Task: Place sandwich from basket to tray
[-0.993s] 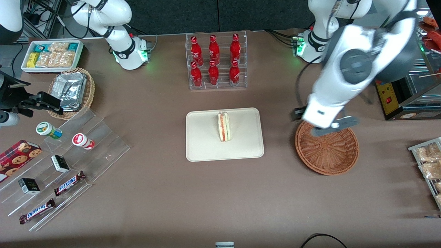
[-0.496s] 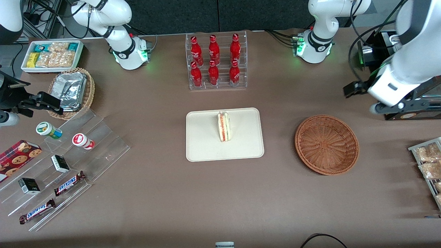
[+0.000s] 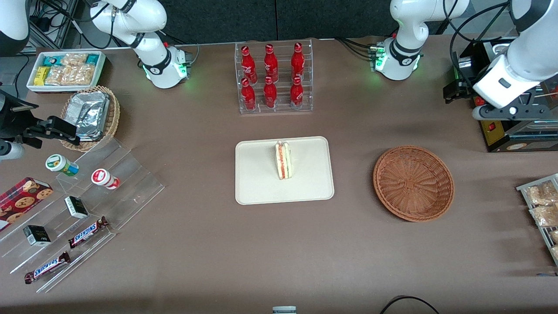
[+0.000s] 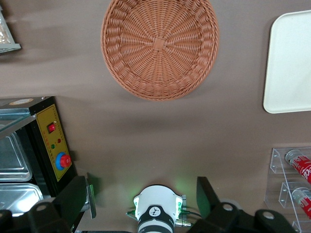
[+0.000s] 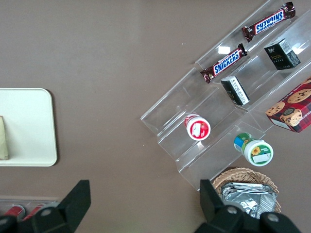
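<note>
Front view cuts the working arm off at the upper right edge of the frame, so only its white wrist and the dark gripper point(image 3: 501, 114) show, hanging over the black machine with the yellow panel point(image 3: 495, 126) at the working arm's end of the counter point(image 3: 196, 261). From here the fingers run together into one dark bar. On the left wrist view the two fingers point(image 4: 206, 194) stand wide apart with nothing between them, though each is cropped by the frame edge.

On that wrist view only a corner of the tray point(image 4: 286, 63) appears, and the sandwich is not visible there at all. On the right wrist view just a sliver of the sandwich point(image 5: 3, 138) peeks in at the left edge of the frame.

Compared with half a second ago, the gripper has risen and drawn a little farther from the front camera, now higher in the frame; a second ago it was right over the basket's rim. Sandwich, tray and basket have not shifted.

The sandwich point(image 3: 283, 160) stands on its edge in the middle of the tray point(image 3: 257, 183), at the centre of the frame. The basket point(image 3: 413, 183) sits empty between tray and gripper, so the sandwich lies well apart from the gripper, toward the parked arm's end.
</note>
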